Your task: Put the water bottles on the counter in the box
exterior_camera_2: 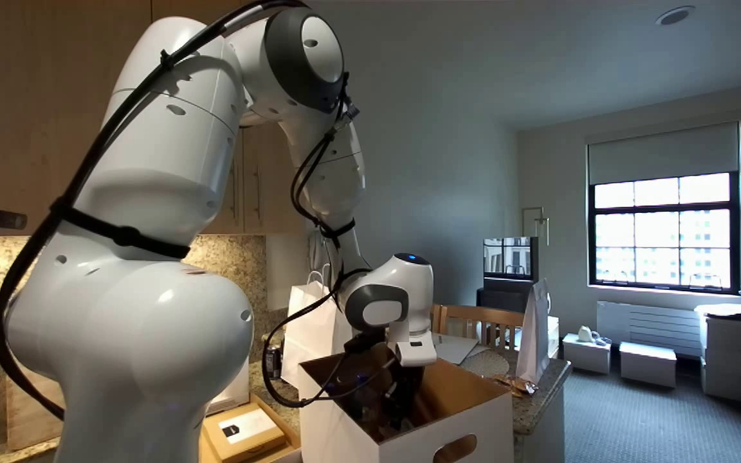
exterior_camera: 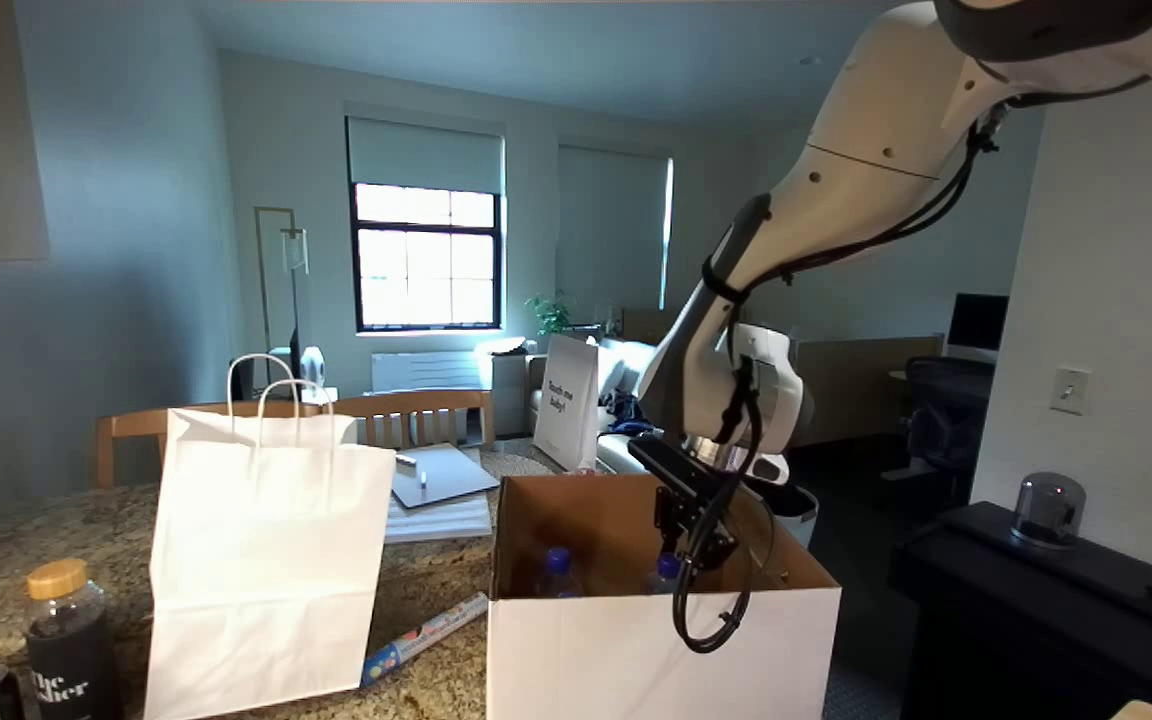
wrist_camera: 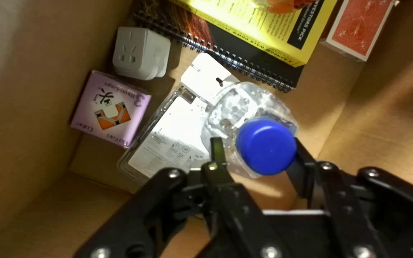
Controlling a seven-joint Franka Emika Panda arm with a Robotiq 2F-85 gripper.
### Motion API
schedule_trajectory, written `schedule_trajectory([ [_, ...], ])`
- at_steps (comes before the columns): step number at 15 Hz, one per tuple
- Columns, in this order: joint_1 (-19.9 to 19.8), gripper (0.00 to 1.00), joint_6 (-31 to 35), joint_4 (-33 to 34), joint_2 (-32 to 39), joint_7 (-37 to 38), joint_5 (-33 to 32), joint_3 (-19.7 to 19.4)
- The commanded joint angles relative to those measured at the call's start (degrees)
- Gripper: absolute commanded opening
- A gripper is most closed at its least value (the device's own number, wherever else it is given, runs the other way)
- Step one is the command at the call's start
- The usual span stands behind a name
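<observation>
Since the wrist view shows a gap at nine o'clock between the blue cap (wrist_camera: pixel 266 146) and one finger (wrist_camera: pixel 218 150), we judge the tool (wrist_camera: pixel 257 146) released, straddling a water bottle (wrist_camera: pixel 249 117) that, we think, its own base bears inside the box (exterior_camera: pixel 663 650). Toward nine o'clock in an exterior view, a second bottle (exterior_camera: pixel 558 575) stands in the same box; beyond, a paper bag (exterior_camera: pixel 266 560) stands upright on the tabletop (exterior_camera: pixel 436 578), apart, we suppose, to give loading room.

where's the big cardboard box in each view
In an exterior view: box, bottom, right of centre.
In an exterior view: box, bottom, just right of centre.
In the wrist view: box, its inside forming the background.
Shared landmark: the gripper, inside the box.
</observation>
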Motion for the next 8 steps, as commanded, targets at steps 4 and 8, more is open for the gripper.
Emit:
schedule_trajectory([
  [4,-1.07,0.98,-0.96,0.21,-1.07,2.87,-1.86,1.31],
  [8,-0.97,1.0,-0.98,0.74,-1.07,2.93,-2.1,1.48],
])
